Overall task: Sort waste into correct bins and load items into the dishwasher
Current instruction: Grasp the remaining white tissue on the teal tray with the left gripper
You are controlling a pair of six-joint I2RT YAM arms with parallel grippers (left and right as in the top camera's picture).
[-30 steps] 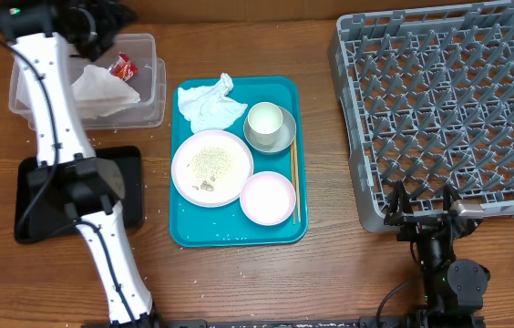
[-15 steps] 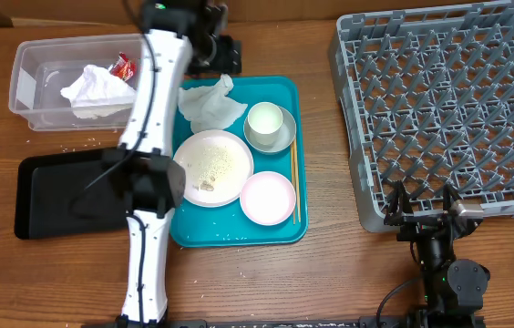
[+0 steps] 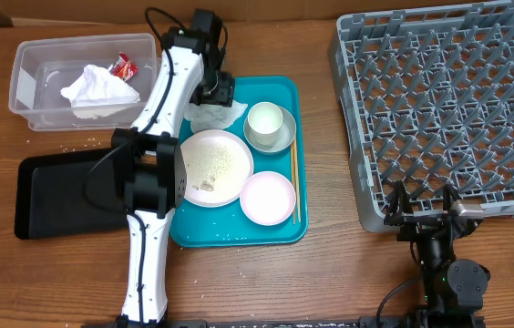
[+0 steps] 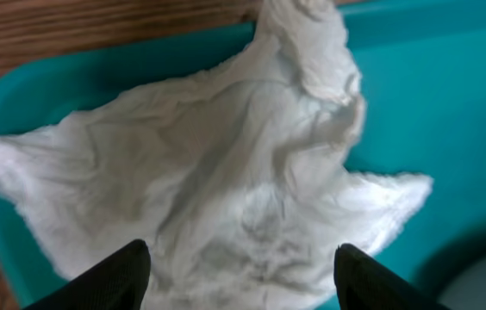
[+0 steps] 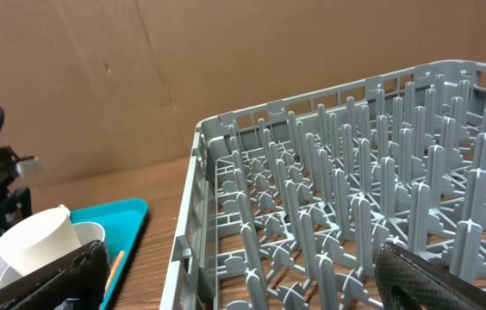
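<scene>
Sorting's barely begun: your left gripper (image 4: 241, 267) hangs spread over the teal tray's (image 3: 286, 91) napkin (image 4: 226, 172) (another's already binned); dishes (image 3: 268, 198) wait, rack (image 3: 439, 109) empty.

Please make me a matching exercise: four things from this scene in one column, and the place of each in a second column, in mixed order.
1. red wrapper
2. cup
3. chopsticks
4. left gripper

A. over the napkin
B. in the clear tub
C. in a bowl
D. lying flat on the teal tray

Pairs: 1-B, 2-C, 3-D, 4-A
</scene>
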